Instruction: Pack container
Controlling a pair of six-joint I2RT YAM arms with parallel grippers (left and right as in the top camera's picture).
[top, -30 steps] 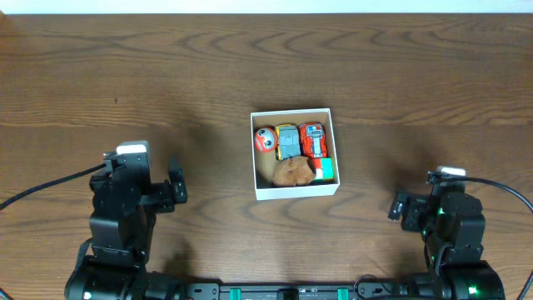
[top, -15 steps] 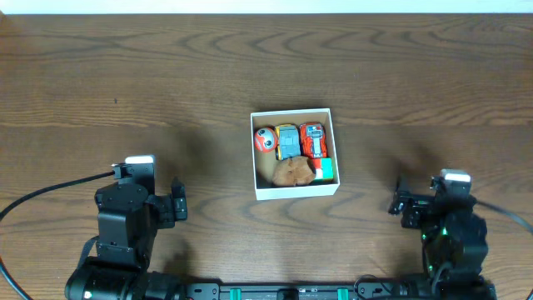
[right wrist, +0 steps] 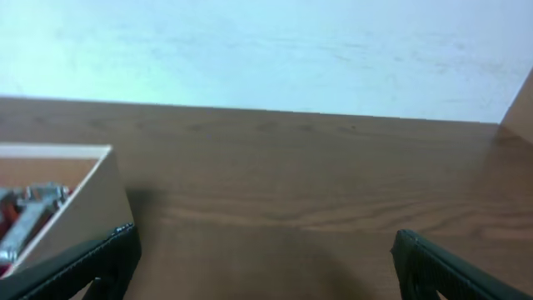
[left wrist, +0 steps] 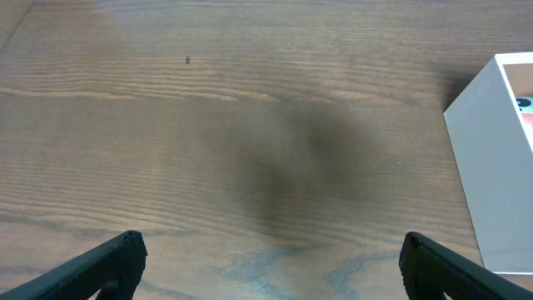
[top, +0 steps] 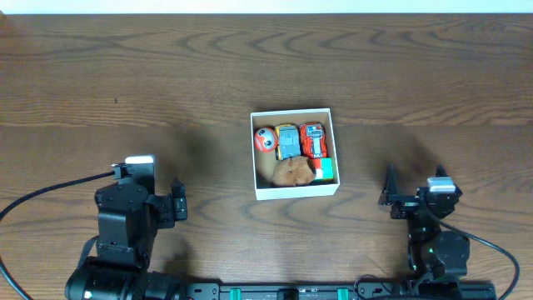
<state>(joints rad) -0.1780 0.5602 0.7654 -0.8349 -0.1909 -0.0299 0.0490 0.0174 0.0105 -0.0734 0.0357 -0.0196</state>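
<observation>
Container [top: 296,191] sits on the table [top: 166,83], toy cars [top: 312,139] packed inside. Left pincer [left wrist: 271,258]: left of the container and nearer the robot, jaws wide, empty. Right pincer [right wrist: 262,250]: right of the container, likewise wide, empty, not touching it.

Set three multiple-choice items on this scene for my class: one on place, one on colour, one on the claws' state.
1. The container stands: A in the middle of the table; B at its left edge; C inside a claw.
2. The toy car by the container's right wall is: A purple; B black; C red.
3. The left claw and right claw are: A shut on toys; B open and empty; C one open, one shut.
A: bare wood surrounds it. C: its body shows red overhead. B: each wrist view shows it spread, nothing between.
</observation>
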